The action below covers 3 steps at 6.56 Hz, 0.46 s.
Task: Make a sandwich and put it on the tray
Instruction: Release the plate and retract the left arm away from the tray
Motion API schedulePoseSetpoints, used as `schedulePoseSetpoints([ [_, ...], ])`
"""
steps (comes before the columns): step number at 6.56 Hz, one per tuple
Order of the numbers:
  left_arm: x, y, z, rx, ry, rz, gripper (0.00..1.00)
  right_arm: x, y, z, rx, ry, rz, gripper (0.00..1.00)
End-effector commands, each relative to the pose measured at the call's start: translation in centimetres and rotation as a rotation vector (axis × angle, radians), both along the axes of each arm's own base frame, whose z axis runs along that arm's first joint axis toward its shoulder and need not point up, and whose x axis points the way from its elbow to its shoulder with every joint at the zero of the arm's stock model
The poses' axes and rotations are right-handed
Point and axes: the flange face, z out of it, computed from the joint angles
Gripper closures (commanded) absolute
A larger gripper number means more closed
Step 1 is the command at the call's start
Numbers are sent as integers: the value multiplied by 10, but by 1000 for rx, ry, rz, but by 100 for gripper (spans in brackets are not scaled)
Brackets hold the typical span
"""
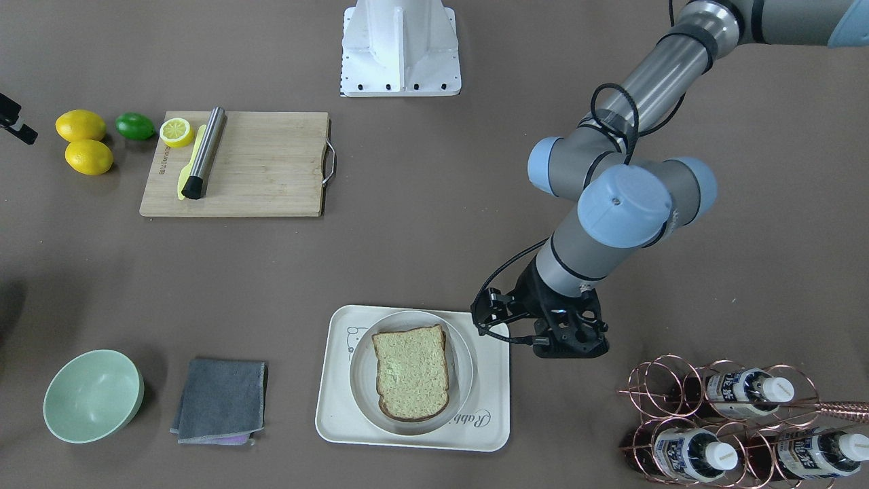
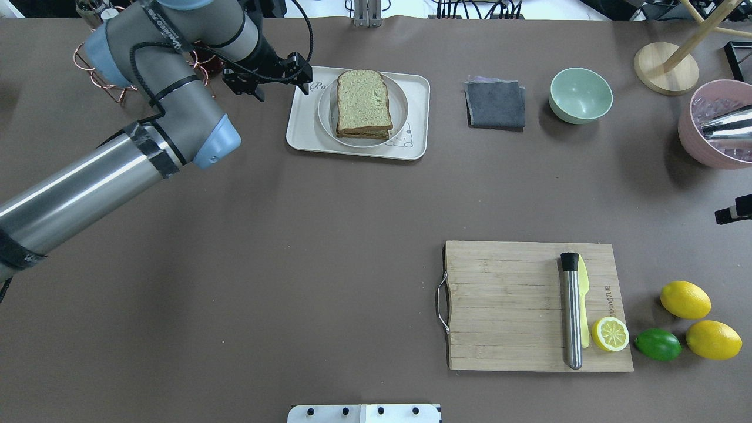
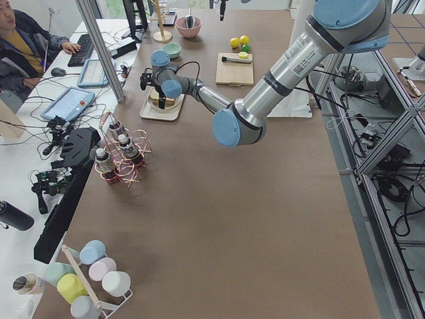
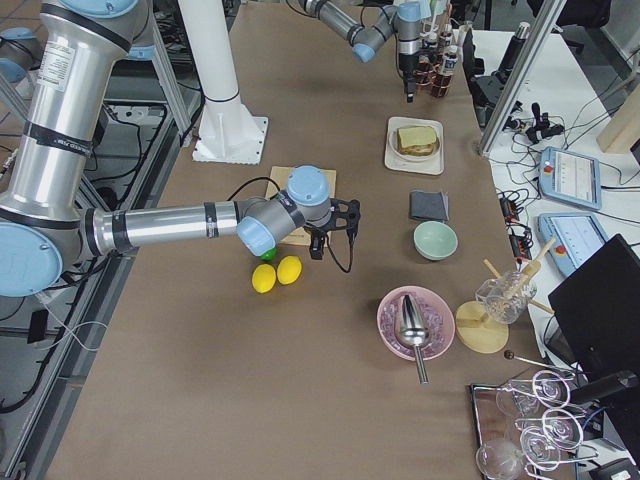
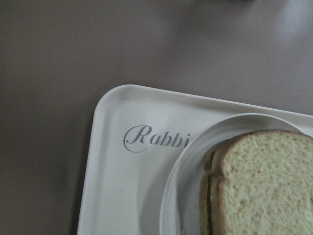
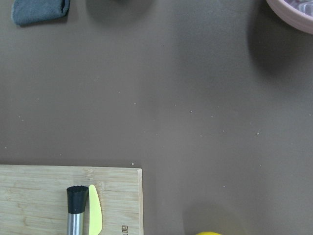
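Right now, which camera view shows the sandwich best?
Overhead exterior: the whole sandwich shows, top slice plus stacked layers at its near edge, on the plate in the tray. Front-facing shows mainly the top slice; left wrist shows only a cropped corner; the side views show it small; right wrist misses it.

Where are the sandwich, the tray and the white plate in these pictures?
sandwich [image 1: 412,372]: front-facing view, middle of top slice.
tray [image 1: 335,424]: front-facing view, bare corner.
white plate [image 1: 462,380]: front-facing view, bare part beside the sandwich.
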Motion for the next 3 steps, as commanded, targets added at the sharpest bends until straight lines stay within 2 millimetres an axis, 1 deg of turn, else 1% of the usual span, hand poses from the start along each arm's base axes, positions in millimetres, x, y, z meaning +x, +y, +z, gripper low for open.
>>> schedulePoseSetpoints([
  [1, -83, 58, 17, 47, -58, 72, 2, -1, -3, 15, 25, 36, -13, 0],
  [2, -116, 92, 19, 35, -76, 68, 2, 9, -6, 32, 42, 54, -14, 0],
  [3, -161, 117, 28, 67, -115, 83, 2, 25, -5, 39, 52, 66, 8, 0],
])
